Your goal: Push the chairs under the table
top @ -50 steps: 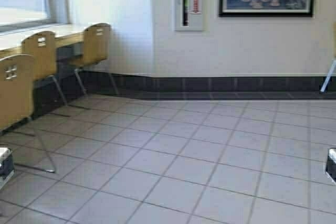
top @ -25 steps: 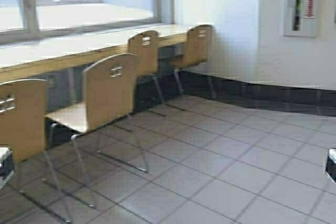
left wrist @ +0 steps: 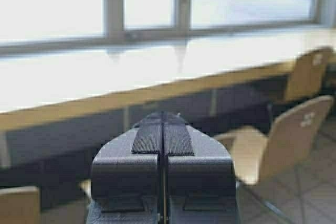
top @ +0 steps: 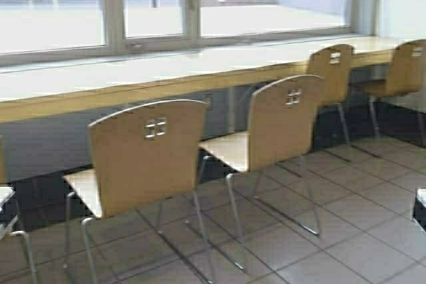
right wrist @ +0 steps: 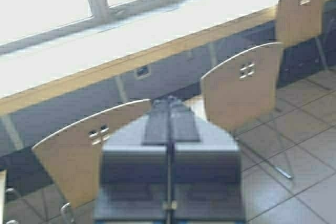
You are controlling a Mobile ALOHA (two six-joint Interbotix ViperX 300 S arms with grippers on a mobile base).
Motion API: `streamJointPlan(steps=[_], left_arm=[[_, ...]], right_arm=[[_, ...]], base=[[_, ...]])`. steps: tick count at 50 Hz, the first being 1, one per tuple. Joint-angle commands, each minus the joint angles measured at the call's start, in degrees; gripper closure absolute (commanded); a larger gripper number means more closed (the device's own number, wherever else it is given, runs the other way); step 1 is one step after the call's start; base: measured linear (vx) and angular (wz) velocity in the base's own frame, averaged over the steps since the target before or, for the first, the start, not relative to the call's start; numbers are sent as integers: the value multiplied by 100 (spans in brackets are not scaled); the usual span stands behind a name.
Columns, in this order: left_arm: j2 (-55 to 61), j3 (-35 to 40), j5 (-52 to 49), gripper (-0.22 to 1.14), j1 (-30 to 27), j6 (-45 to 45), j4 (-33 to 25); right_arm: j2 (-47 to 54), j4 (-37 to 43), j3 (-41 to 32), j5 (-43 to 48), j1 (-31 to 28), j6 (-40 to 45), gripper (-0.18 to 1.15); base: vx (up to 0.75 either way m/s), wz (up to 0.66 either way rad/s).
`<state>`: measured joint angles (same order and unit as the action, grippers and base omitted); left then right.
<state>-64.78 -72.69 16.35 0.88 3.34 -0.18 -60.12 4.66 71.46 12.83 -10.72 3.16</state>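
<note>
Two chairs, the nearest chair and the second chair, are found standing out from the table, seats clear of its edge. Two further chairs sit closer in. The left gripper and right gripper are closed, nothing held. No contact is made; pushing is judged outstanding.

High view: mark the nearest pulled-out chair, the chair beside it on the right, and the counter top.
nearest chair (top: 148,157), high view, middle of its backrest
second chair (top: 287,124), high view, middle of its backrest
counter top (top: 133,71), high view, bare top surface
</note>
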Motion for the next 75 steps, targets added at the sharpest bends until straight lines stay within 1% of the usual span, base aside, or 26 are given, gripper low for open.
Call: streamJointPlan(steps=[1,10,22,44,61,75], left_arm=[[123,141,26,89,0,18,0],[229,255,35,89,0,79,0],[149,272,26,89,0,580,0],[-18,158,26,89,0,606,9],[53,105,26,89,0,668,0],[237,105,26,89,0,721,0]], right_arm=[[220,-9,-132,18,0,-9,93],[615,-35,-264,18,9,-26,93],[809,-44,-246,-44,9,-18,93],[861,-53,-246,-70,9,-26,93],[1283,-281,-343,-70,9,-35,93],[1195,-264,-334,-97,9,0,93]], base=[[14,49],[13,48],[12,45],[10,34],[9,28],[9,35]])
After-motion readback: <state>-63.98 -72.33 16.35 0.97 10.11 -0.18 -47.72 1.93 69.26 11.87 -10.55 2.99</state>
